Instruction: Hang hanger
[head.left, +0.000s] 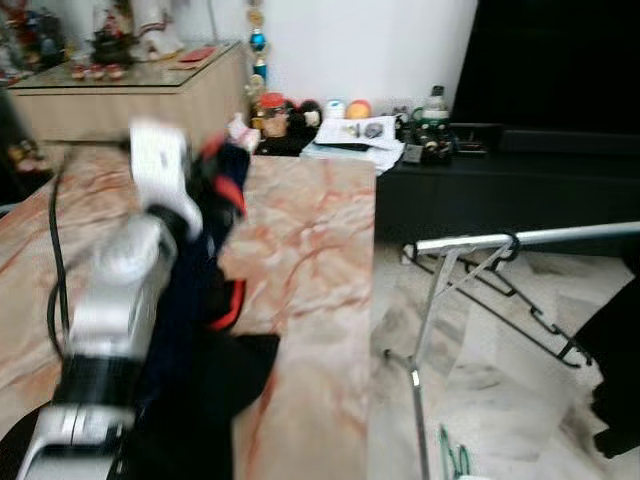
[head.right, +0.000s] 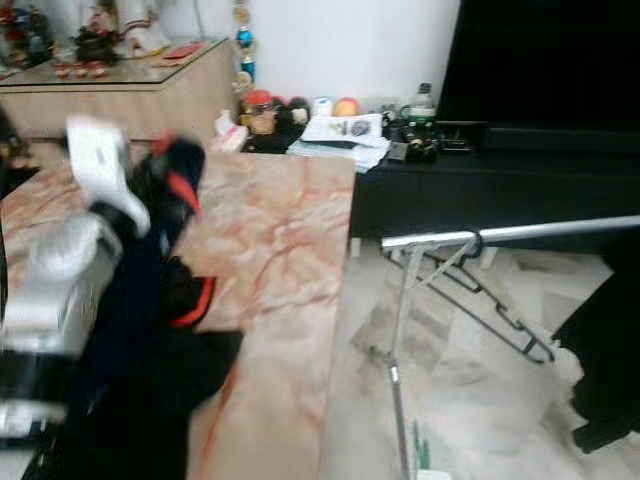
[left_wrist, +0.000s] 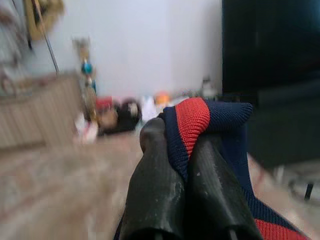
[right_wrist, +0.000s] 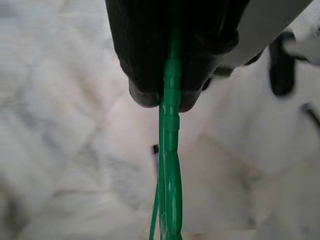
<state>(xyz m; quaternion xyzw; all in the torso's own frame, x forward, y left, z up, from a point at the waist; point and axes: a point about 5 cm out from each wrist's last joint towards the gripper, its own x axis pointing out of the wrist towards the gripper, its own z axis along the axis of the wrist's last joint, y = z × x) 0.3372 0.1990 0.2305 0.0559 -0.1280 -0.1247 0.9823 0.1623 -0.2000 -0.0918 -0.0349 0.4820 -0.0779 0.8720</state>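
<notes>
My left arm (head.left: 120, 290) is raised over the marble table (head.left: 300, 250), and its gripper (left_wrist: 177, 145) is shut on a navy garment with red trim (left_wrist: 192, 117). The garment (head.left: 205, 300) drapes down along the arm onto the table. My right gripper (right_wrist: 169, 95) is shut on a thin green hanger (right_wrist: 170, 165), which hangs below the fingers over the pale floor. A bit of the green hanger (head.left: 455, 460) shows at the bottom of the left eye view. To the right stands a drying rack with a silver rail (head.left: 520, 238); a black hanger (head.left: 520, 295) hangs on it.
A black TV console (head.left: 480, 190) with small items and papers (head.left: 355, 132) stands behind the table. A wooden sideboard (head.left: 130, 100) is at the back left. Something dark (head.left: 615, 370) hangs at the right edge. The rack's upright pole (head.left: 422, 360) is next to the table edge.
</notes>
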